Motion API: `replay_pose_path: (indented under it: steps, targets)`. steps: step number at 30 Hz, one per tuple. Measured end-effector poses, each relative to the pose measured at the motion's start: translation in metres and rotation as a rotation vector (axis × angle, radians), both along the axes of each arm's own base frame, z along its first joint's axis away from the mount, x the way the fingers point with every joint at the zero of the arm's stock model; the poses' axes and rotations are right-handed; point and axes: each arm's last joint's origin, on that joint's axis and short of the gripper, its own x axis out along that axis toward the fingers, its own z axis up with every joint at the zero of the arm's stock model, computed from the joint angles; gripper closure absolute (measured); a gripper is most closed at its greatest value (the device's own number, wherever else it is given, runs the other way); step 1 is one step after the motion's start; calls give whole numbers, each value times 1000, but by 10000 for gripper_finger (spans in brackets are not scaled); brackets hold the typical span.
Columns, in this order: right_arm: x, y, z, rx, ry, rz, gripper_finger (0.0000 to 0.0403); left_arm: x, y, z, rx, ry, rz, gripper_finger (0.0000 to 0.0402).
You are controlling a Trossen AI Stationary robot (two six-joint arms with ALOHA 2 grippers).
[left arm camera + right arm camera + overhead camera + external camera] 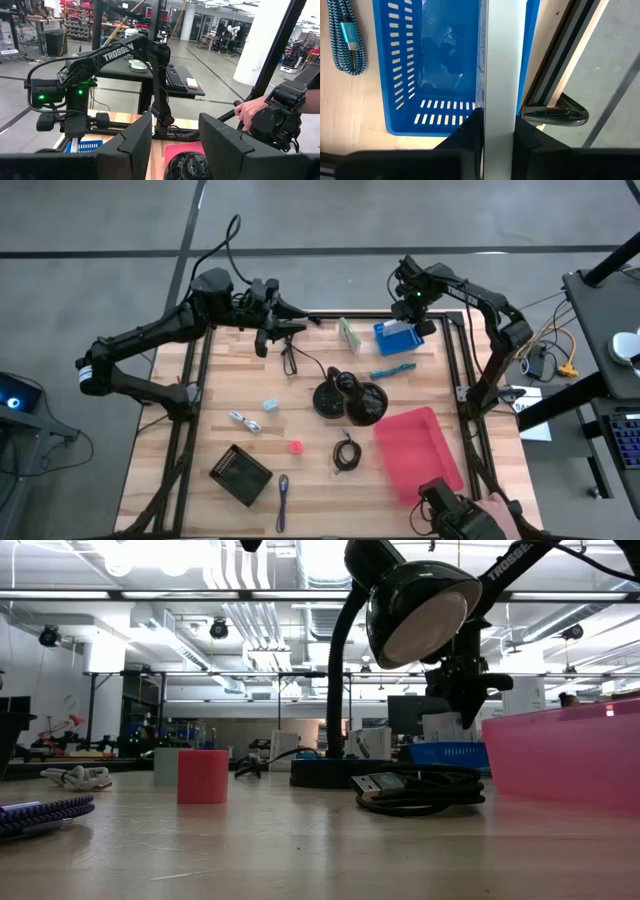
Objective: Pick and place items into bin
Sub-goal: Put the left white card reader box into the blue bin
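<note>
Your right gripper (497, 127) pinches a flat white packet (499, 60) edge-up above the blue bin (435, 65) at the table's one o'clock, poised to drop; your left gripper (175, 145), part-open and empty, waits at eleven.

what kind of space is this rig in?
Likely a robotics lab or workshop: exposed ceiling ducts overhead, a desk with a keyboard to the right of the table, and a person's hand on a second control arm.
</note>
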Motion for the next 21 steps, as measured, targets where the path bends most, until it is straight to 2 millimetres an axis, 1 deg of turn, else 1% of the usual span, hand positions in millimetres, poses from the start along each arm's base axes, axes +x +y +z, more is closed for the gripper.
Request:
replay_pose_path:
  steps: [5, 13, 21]
  targets:
    - [0, 0, 0, 0, 0, 0, 337, 0, 0, 0, 0, 0, 0, 255]
    - [0, 1, 0, 1, 0, 2, 334, 0, 0, 0, 0, 0, 0, 255]
    - [6, 6, 6, -1, -15, 2, 310, 0, 0, 0, 1, 0, 0, 255]
